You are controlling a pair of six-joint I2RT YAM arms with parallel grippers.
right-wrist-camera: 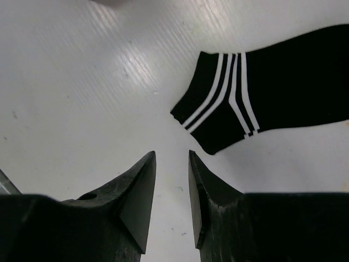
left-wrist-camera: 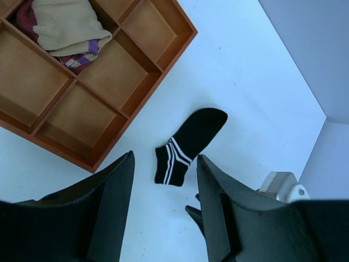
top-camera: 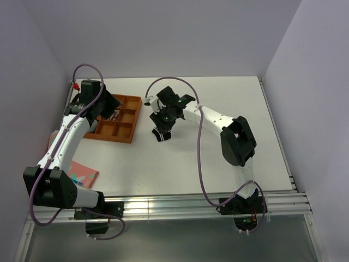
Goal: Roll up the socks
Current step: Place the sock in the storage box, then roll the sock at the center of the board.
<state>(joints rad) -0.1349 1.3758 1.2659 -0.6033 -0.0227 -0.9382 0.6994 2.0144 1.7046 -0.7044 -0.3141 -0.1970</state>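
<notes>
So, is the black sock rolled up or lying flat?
Flat. The black sock lies spread out on the table, toe to striped cuff showing, no roll.

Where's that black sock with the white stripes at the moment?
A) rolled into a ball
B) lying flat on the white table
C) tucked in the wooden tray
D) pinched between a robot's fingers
B: the black sock lies unrolled on the table, outside the wooden tray, and the right gripper near its cuff holds nothing.
</notes>
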